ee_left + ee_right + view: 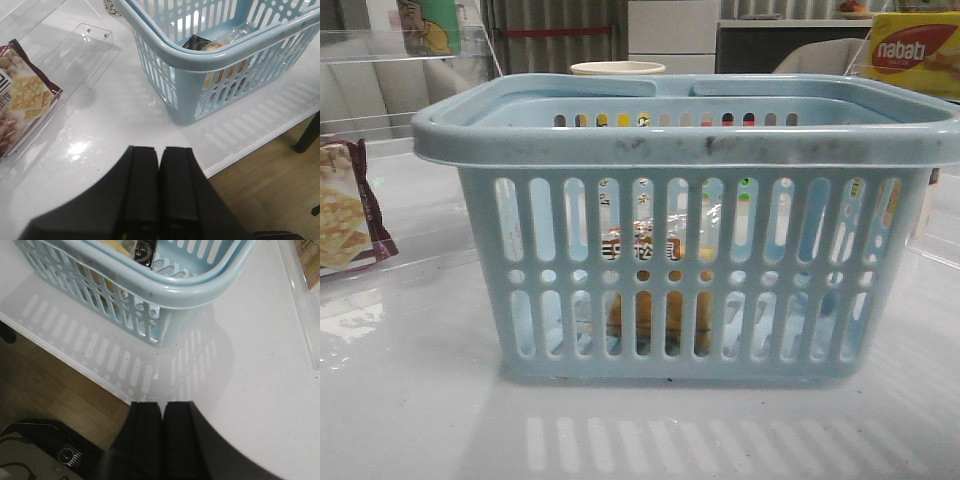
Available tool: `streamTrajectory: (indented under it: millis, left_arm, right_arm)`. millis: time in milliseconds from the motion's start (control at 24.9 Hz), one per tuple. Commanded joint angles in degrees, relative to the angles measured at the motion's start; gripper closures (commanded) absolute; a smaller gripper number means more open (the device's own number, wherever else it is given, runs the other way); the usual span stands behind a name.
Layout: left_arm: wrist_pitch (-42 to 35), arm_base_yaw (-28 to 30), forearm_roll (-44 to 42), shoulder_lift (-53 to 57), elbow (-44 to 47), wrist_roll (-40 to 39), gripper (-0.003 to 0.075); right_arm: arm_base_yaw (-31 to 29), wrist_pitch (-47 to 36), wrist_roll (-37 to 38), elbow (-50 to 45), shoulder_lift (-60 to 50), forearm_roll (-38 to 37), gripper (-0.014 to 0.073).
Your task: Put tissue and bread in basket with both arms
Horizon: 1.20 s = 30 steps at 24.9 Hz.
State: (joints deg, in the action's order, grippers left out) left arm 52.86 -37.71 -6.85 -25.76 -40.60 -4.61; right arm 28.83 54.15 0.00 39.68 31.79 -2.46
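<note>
The pale blue basket stands in the middle of the white table. It also shows in the left wrist view and in the right wrist view. The bread in its clear wrapper lies inside the basket, seen through the slots; it shows inside in the left wrist view too. No tissue can be made out. My left gripper is shut and empty, above the table near its front edge, left of the basket. My right gripper is shut and empty, over the front edge right of the basket.
A maroon-edged cracker packet lies in a clear tray at the left. A yellow nabati box stands at the back right. A cup rim shows behind the basket. The table's front edge drops to wooden floor.
</note>
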Motion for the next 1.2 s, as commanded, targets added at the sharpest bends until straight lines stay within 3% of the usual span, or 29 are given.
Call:
streamTrajectory:
  millis: [0,281,562,1164]
  left_arm:
    - [-4.2,-0.3,-0.5,-0.3,-1.4,-0.5,0.0629]
    - [-4.9,-0.1,-0.5,0.6,-0.8,-0.5,0.0629]
    - [-6.9,8.2,-0.3,5.7,2.8,-0.2,0.0629]
    - [-39.8,33.2,2.2,22.6,29.6,-0.2,0.0629]
  right_arm:
    - [0.0,-3.1,0.0,1.4,0.0,-0.9,0.0537]
    - [0.0,-3.1,0.0,1.4,0.0,-0.9,0.0537]
    - [0.0,-3.1,0.0,1.4,0.0,-0.9,0.0537]
    - [0.0,-3.1,0.0,1.4,0.0,-0.9,0.0537]
